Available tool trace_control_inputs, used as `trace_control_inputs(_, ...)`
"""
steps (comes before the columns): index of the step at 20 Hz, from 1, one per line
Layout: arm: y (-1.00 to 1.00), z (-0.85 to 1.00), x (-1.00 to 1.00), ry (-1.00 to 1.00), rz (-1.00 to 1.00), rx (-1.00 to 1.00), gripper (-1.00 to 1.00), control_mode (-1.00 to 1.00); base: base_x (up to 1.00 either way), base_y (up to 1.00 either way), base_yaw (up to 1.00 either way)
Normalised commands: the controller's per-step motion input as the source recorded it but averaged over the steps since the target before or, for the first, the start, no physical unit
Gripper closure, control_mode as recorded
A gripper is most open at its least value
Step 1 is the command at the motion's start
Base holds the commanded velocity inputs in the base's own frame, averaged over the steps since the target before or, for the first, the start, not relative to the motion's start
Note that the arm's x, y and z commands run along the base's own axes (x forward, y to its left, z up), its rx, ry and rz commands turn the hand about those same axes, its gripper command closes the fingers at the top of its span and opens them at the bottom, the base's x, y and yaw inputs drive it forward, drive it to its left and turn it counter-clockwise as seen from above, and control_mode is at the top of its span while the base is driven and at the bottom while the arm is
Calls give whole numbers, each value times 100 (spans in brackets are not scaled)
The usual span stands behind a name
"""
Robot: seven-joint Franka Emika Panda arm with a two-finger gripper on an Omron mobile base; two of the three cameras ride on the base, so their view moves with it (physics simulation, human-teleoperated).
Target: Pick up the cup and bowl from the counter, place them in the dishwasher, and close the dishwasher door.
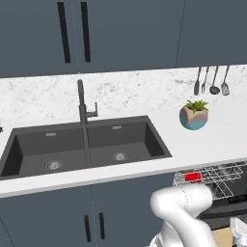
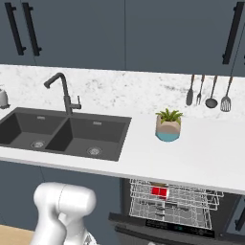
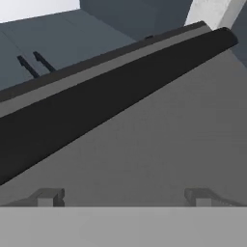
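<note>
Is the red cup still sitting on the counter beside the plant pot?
No, the red cup sits in the dishwasher rack below the counter.

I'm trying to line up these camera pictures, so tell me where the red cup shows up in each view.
Left base view: the cup sits at lower right, in the dishwasher rack below the counter edge.
Right base view: the cup is at lower centre-right, at the back of the rack.
Hand view: I can't find the cup; a dark grey panel lies ahead of the hand.
Shared landmark: the plant pot, on the counter above the cup.
</note>
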Motion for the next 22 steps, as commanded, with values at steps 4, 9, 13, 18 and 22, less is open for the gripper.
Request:
trace_control_inputs(4,-23,15,87,-22,14,-10,-100,-100,0,0,0)
trace_control_inputs(9,-48,1,76,-15,11,-6,-100,-100,0,0,0)
trace_control_inputs(13,-57,0,96,-4,14,-5,-100,-100,0,0,0)
trace_control_inputs(18,-47,0,99,0,11,-3,-100,-100,0,0,0)
trace_control_inputs(22,-47,0,78,-2,8,-1,-100,-100,0,0,0)
